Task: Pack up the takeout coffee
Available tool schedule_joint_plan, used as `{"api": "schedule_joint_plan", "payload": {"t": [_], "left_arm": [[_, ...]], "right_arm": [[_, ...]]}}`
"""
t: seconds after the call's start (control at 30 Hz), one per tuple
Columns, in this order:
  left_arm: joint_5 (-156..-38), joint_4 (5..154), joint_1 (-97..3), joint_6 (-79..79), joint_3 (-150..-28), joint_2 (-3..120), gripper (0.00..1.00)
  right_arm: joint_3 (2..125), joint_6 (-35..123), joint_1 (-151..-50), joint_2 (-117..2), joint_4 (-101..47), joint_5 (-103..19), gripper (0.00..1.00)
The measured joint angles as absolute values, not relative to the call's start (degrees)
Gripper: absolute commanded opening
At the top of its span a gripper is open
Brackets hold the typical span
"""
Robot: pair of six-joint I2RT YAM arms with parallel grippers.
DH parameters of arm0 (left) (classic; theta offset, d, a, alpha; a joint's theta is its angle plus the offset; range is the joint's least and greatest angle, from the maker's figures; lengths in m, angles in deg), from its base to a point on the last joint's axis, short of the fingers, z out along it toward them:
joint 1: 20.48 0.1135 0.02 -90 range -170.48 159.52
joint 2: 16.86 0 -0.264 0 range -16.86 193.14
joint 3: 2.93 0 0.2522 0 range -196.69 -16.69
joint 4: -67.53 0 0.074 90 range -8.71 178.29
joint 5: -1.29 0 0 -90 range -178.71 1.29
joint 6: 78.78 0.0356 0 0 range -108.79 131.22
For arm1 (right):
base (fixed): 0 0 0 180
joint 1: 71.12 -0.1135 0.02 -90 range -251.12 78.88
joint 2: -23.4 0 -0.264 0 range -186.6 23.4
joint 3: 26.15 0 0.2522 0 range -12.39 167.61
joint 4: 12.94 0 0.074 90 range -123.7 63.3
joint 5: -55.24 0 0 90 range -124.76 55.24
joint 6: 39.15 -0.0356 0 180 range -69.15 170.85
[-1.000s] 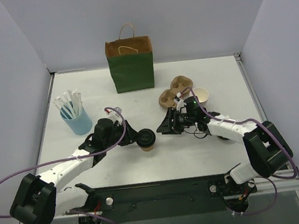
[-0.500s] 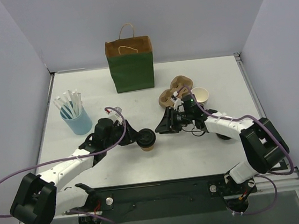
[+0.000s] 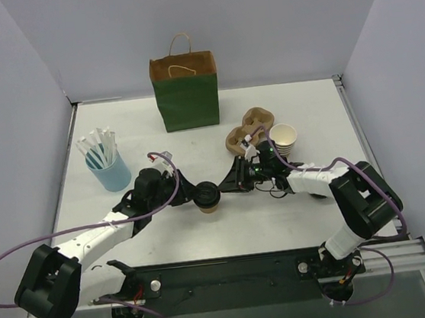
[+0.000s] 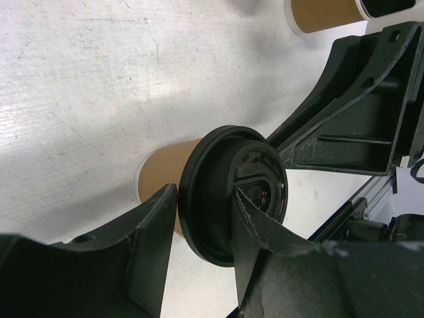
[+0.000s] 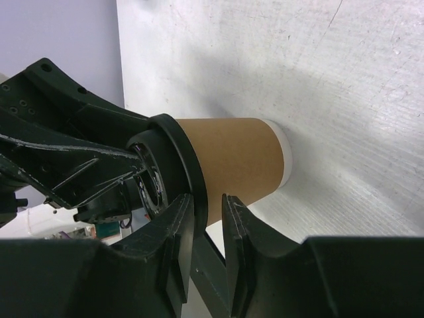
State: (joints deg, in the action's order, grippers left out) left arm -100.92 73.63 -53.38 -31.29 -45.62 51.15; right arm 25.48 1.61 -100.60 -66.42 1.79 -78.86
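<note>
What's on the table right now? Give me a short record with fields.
target: takeout coffee, upright, lidded, mid-table
left arm: left end effector closed on the lid's sides
right arm: right end effector at the lid rim, fingers nearly together, grip unclear
back: green paper bag, open
right side: cardboard cup carrier, stack of paper cups

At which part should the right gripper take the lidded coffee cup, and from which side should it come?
Grip the brown paper wall of the takeout coffee, under the lid, coming level from the right. The cup stands upright, its wall is round and bare there, and the overhanging lid rim would likely stop a slip. The left gripper clamps the lid from the left.
</note>
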Motion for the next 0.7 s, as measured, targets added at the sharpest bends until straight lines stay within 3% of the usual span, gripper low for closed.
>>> {"api": "schedule_joint_plan", "payload": {"t": [0.4, 0.7], "left_arm": [[-99.5, 66.7, -53.8, -32.4, -42.5, 51.7, 0.46], [-99.0, 71.5, -54.1, -31.6, -45.4, 51.3, 0.48]], "right_arm": [[20.0, -0.1, -101.2, -65.3, 11.3, -76.5, 0.22], [24.4, 3.3, -102.2, -62.2, -1.2, -72.4, 0.33]]}}
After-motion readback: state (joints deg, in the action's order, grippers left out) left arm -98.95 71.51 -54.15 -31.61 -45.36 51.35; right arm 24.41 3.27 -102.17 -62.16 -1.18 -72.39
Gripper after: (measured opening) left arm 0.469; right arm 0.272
